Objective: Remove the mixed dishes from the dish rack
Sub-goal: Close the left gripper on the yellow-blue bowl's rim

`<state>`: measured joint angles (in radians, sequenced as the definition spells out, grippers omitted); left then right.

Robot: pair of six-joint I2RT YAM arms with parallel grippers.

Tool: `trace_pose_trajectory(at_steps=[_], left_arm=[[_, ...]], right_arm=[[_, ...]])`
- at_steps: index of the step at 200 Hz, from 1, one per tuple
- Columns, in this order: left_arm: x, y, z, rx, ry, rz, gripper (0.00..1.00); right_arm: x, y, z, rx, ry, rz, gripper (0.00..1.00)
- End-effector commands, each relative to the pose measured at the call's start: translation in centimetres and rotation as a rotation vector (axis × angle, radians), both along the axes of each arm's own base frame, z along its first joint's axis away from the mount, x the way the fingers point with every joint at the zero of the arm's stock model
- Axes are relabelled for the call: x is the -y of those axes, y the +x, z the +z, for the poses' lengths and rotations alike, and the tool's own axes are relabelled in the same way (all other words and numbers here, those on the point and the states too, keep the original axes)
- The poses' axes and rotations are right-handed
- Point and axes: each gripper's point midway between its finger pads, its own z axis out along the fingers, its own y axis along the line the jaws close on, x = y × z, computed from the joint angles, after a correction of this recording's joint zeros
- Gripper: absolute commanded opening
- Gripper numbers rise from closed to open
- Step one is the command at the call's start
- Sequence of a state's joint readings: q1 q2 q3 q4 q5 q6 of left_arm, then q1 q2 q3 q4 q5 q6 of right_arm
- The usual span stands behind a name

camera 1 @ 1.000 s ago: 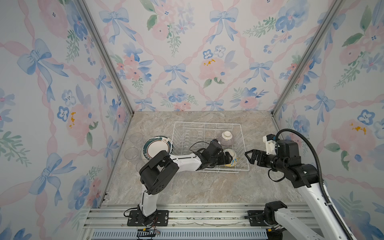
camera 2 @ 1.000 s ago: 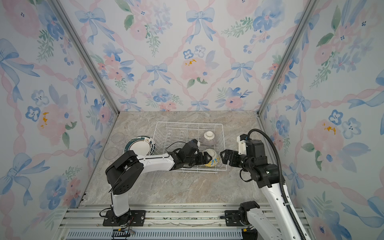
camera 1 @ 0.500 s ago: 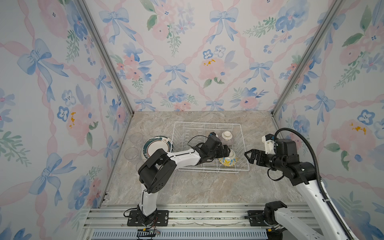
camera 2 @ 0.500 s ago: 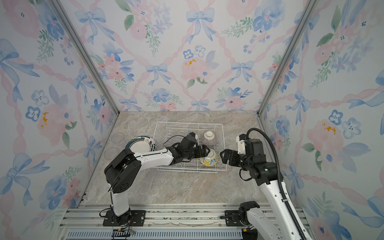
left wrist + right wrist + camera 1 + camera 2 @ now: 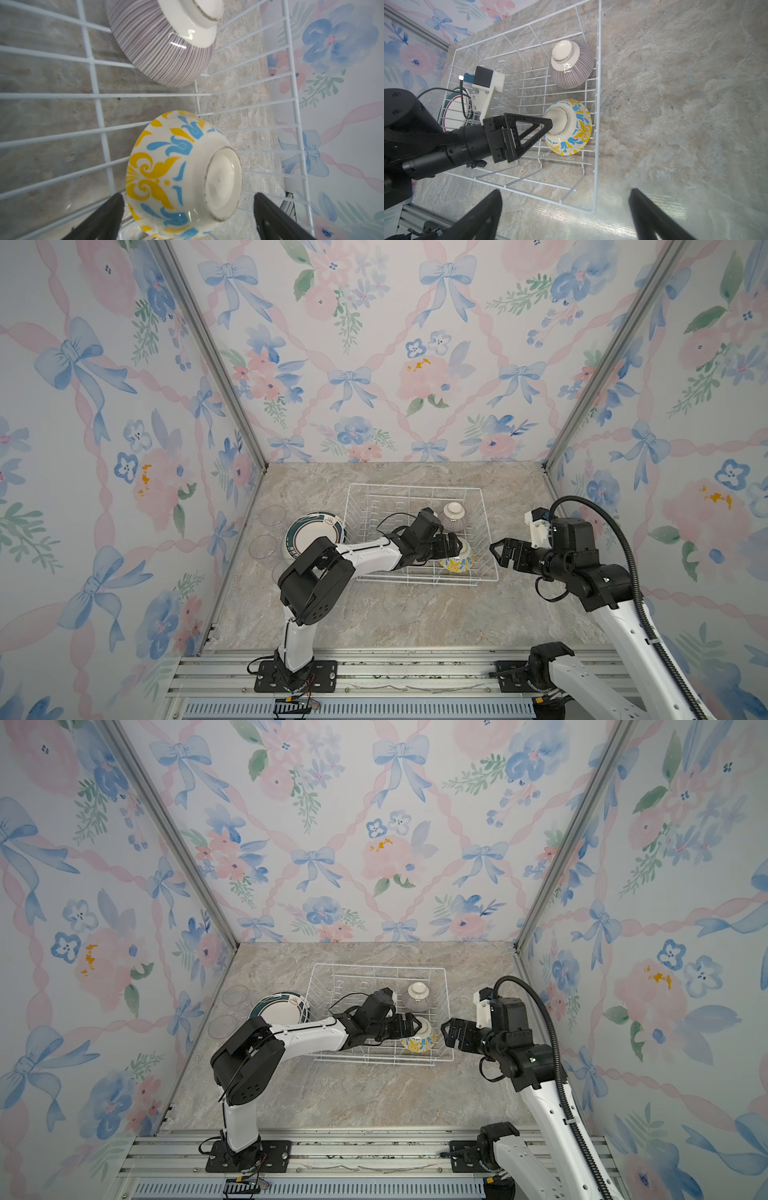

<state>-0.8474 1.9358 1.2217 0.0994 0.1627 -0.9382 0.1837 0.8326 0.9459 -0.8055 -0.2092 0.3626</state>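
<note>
The white wire dish rack point(image 5: 415, 488) point(image 5: 378, 966) stands mid-table. Two bowls lie upside down along its right side: a purple-striped bowl point(image 5: 454, 516) point(image 5: 162, 52) point(image 5: 575, 70) at the back and a yellow-blue floral bowl point(image 5: 459, 563) point(image 5: 419, 1043) point(image 5: 577, 128) at the front. My left gripper point(image 5: 451, 545) point(image 5: 188, 195) is open and reaches across the rack. Its fingers point(image 5: 110, 212) straddle the floral bowl point(image 5: 166, 176) without closing on it. My right gripper point(image 5: 497, 556) point(image 5: 564, 191) hangs open and empty just outside the rack's right wall.
A stack of plates point(image 5: 316, 531) with a green-rimmed one on top sits on the table against the rack's left side. Clear glass cups point(image 5: 272, 514) point(image 5: 262, 545) stand further left by the wall. Bare marble table point(image 5: 395, 614) lies in front of the rack.
The left gripper has shifted a little toward the back of the table, its fingers still around the floral bowl. The right arm has hardly moved.
</note>
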Motion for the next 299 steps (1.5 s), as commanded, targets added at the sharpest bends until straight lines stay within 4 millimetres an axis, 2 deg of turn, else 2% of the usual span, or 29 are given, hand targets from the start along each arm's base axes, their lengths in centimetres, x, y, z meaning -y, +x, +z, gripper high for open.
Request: trace_pose_trajectory(at_steps=[1, 70, 111, 181, 227, 266, 299], left_arm=[[0.8, 0.3, -0.3, -0.024, -0.036, -0.012, 0.98], [1.9, 0.3, -1.3, -0.053, -0.044, -0.031, 0.98], [2.5, -0.5, -1.6, -0.082, -0.058, -0.052, 0.98], [2.8, -0.6, 1.3, -0.049, -0.186, -0.03, 0.98], [3.2, -0.9, 1.8, -0.058, -0.274, -0.027, 0.97], [2.6, -0.9, 3.3, -0.027, -0.363, 0.01, 0.94], [2.8, -1.1, 3.2, -0.027, -0.396, 0.008, 0.93]], right_arm=[[0.5, -0.5, 0.0, -0.002, -0.012, -0.012, 0.97], [1.1, -0.9, -0.2, 0.001, -0.028, -0.022, 0.97], [1.3, -1.0, 0.0, 0.007, -0.033, -0.026, 0.97], [1.4, -1.0, -0.4, -0.011, -0.023, -0.041, 0.97], [1.5, -0.9, -0.4, -0.008, -0.029, -0.045, 0.97], [1.6, -0.9, -0.6, -0.015, -0.027, -0.052, 0.97], [1.6, -0.9, -1.0, -0.024, -0.025, -0.057, 0.97]])
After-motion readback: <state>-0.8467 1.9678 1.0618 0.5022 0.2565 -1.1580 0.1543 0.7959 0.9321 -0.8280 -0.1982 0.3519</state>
